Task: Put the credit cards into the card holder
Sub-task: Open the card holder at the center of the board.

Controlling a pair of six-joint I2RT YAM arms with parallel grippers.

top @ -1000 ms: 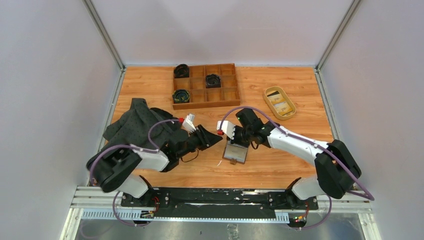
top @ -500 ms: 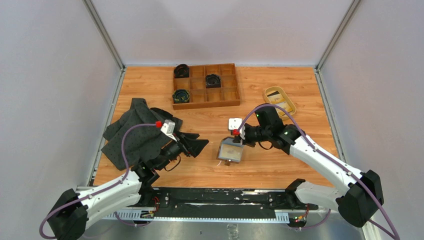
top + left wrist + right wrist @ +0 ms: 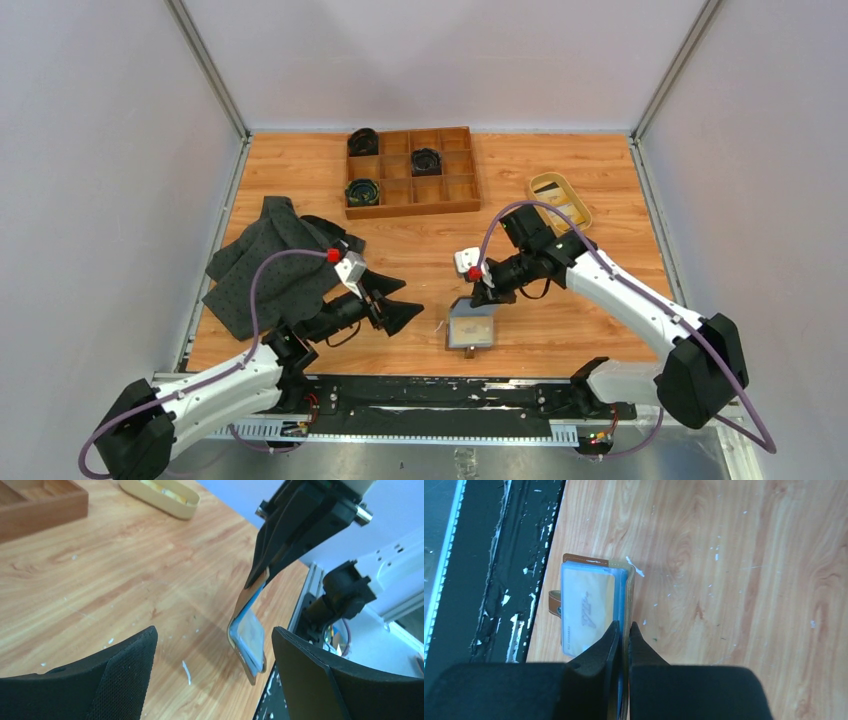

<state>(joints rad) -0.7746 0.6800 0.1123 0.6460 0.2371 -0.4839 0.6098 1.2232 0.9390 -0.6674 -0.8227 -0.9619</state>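
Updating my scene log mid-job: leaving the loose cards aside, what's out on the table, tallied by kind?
black rolls, in the tray: 3
wooden tray: 1
tan dish: 1
dark cloth: 1
card holder: 1
Total: 7

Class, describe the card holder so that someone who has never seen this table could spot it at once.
Over the wooden table, look midway along the near edge. There hangs the card holder, its flap pinched by the right end effector. It alone is brown leather with pale blue clear sleeves.
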